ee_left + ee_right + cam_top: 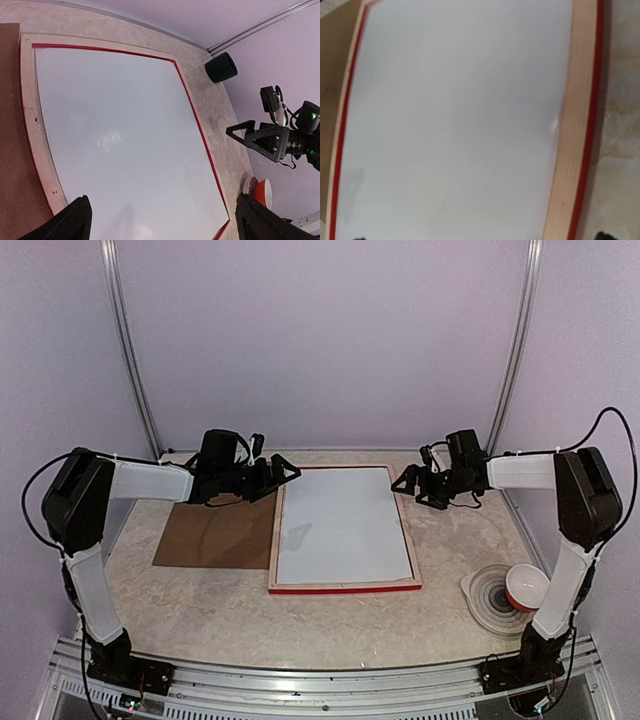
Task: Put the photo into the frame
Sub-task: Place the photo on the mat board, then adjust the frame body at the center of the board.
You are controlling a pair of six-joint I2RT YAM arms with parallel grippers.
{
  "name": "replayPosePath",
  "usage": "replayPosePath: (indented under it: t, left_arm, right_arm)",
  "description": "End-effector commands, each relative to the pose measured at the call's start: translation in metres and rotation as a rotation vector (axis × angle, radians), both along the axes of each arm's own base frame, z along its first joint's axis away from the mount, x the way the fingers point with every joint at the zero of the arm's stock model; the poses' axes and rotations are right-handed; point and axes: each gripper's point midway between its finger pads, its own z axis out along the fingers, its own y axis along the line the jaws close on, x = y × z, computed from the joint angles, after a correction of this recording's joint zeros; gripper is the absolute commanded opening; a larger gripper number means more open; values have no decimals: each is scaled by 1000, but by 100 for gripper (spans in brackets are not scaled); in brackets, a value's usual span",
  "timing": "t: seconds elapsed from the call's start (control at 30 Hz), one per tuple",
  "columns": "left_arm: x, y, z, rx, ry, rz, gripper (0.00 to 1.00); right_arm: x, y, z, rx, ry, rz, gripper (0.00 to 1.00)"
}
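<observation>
The frame lies flat mid-table, pale wood back up, with red edges. It also shows in the left wrist view and the right wrist view. A plain white sheet fills its recess; no cat picture shows, so I cannot tell whether this is the photo face down. My left gripper hovers open and empty over the frame's far left corner; its fingers stand wide apart. My right gripper is open and empty at the far right corner, also seen from the left wrist.
A brown backing board lies flat just left of the frame. Stacked dishes with an orange-and-white bowl sit at the near right. A black cylinder stands by the back wall. Metal rails run up both walls.
</observation>
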Motion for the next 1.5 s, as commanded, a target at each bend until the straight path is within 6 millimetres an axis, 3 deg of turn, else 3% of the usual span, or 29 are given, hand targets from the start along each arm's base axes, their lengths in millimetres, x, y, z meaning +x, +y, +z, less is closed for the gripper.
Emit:
replayPosePath:
  t: [0.0,0.2,0.3,0.5,0.67,0.83,1.07,1.2,1.47]
  left_arm:
    - [1,14,20,72,-61,57,99]
    - [3,36,20,155,-66,131,99]
    - [5,55,18,201,-67,172,99]
    - [6,115,16,250,-78,350,99]
    - [2,148,9,257,-44,445,99]
    - [-8,177,3,219,-11,556,99]
    - [-16,187,5,204,3,574,99]
    - [-19,200,4,193,14,620,99]
    - [-24,206,1,163,29,662,99]
  right_arm:
    - [5,-5,35,-20,-86,-9,99]
    - [-2,11,48,-16,-116,48,99]
    - [-5,21,45,-30,-107,74,99]
    - [-7,33,24,-103,-58,68,99]
    - [-21,50,4,-233,-19,93,99]
    - [-56,57,-10,-372,28,119,99]
    - [-125,52,-18,-476,72,169,99]
    - [-156,46,-25,-441,106,186,99]
    - [-175,59,-24,-416,89,238,99]
